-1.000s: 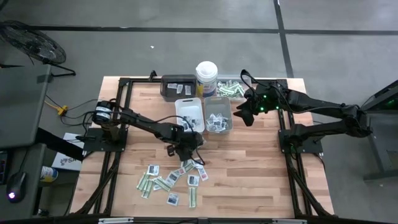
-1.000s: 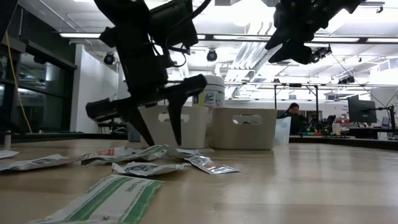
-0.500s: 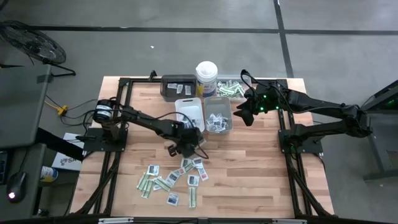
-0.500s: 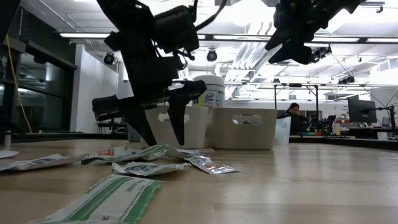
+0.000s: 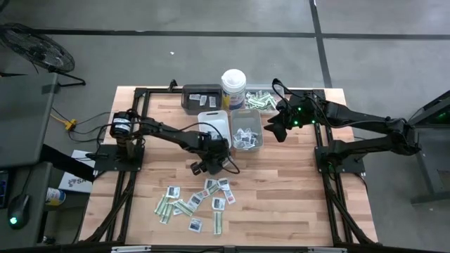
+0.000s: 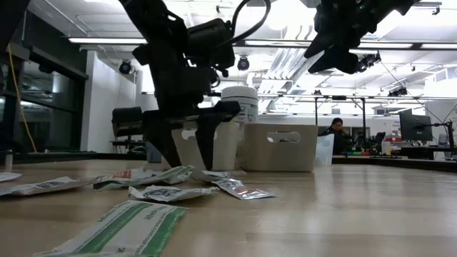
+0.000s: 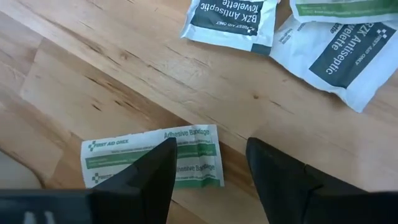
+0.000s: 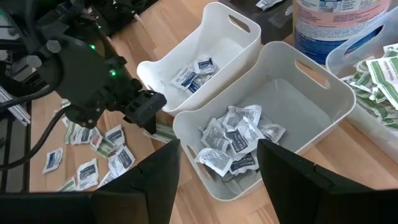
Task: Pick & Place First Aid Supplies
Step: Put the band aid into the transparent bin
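Note:
Several first aid packets (image 5: 193,204) lie loose on the wood table's near middle: white sachets and green-and-white strips. My left gripper (image 5: 211,165) hangs open just beyond them, close to the white tray (image 5: 214,128). In the left wrist view its fingers stand over one flat adhesive bandage strip (image 7: 149,158), with two antiseptic towelette sachets (image 7: 230,18) farther off. My right gripper (image 5: 273,131) waits open, raised to the right of the grey tray (image 5: 247,128). Both trays hold a few sachets (image 8: 233,140).
A tall white canister (image 5: 233,88) stands behind the trays, with a dark tray (image 5: 199,98) to its left and a clear tray of green strips (image 5: 259,100) to its right. Black frame rails run along the table's left and right. Bare wood lies at the near right.
My left gripper has come down a little, with barely any shift across the table, staying open. The packets lie as they did.

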Robot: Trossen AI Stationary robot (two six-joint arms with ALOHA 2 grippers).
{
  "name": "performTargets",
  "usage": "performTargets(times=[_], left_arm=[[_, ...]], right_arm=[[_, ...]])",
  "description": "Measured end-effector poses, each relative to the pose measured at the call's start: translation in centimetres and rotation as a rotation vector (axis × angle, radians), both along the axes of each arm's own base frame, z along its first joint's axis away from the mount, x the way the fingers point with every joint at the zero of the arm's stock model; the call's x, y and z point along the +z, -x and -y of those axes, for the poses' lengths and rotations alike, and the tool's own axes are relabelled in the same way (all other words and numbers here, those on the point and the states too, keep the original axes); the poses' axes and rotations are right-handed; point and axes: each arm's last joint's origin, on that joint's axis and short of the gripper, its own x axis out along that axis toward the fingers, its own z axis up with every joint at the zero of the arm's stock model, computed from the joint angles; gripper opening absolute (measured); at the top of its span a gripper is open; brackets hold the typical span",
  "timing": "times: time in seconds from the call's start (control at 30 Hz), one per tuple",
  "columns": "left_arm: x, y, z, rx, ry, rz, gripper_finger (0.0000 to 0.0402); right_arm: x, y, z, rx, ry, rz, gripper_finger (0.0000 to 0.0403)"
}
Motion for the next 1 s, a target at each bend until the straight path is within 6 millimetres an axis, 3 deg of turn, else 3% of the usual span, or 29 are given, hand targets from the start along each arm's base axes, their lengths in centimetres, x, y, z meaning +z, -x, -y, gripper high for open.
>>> performTargets(times=[0.27, 0.63, 1.0], left_arm=[[-0.4, 0.2, 0.0, 0.025, 0.065, -0.047, 0.0181], [-0.5, 0.7, 0.2, 0.045, 0.118, -0.110, 0.0013], [0.7, 0.1, 0.3, 0.076, 0.084, -0.117, 0.0002]], right_arm=[[0.0, 0.0, 0.0, -0.003, 0.003, 0.001, 0.0206], [0.1, 0.0, 0.0, -0.010, -0.004, 0.008, 0.0206], [0.1, 0.0, 0.0, -0.013, -0.008, 0.009, 0.0206]])
